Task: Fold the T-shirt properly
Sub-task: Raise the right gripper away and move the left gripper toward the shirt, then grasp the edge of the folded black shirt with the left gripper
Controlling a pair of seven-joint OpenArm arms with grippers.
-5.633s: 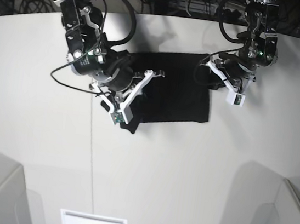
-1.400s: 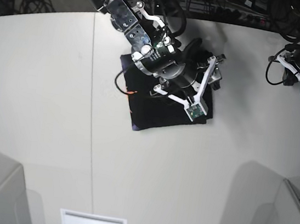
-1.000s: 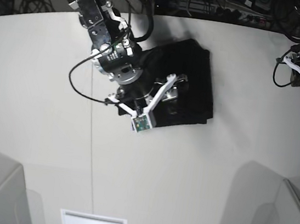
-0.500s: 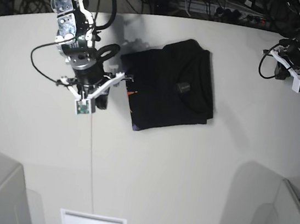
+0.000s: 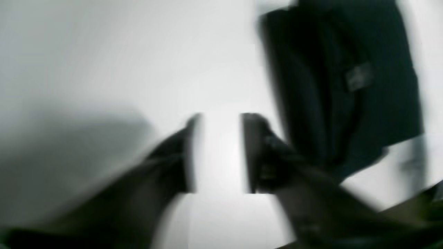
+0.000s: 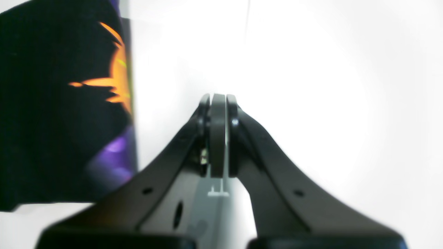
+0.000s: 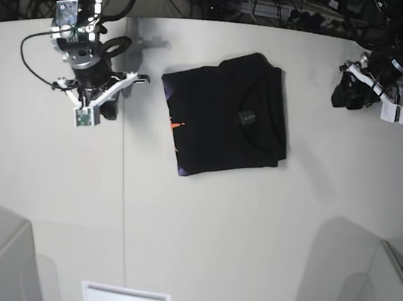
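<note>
The black T-shirt (image 7: 224,116) lies folded in a flat rectangle on the white table, its small tag (image 7: 247,117) facing up and an orange mark (image 7: 177,124) near its left edge. My right gripper (image 7: 107,108) hovers over bare table left of the shirt, shut with nothing in it (image 6: 218,100). Beside it, the right wrist view shows the T-shirt's edge (image 6: 52,103) with orange and purple marks. My left gripper (image 7: 347,92) hangs far right of the shirt. In the blurred left wrist view that gripper (image 5: 221,119) is open and empty, with the T-shirt (image 5: 339,86) beyond it.
A thin seam (image 7: 121,199) runs down the white table. Grey partitions stand at the bottom left (image 7: 0,265) and bottom right (image 7: 361,290). A white slotted plate (image 7: 124,300) lies at the front edge. Cables and equipment (image 7: 295,7) crowd the back.
My right arm has drawn off the T-shirt to the left and its gripper has shut empty. My left gripper has moved up and away from the shirt and opened. The shirt lies folded.
</note>
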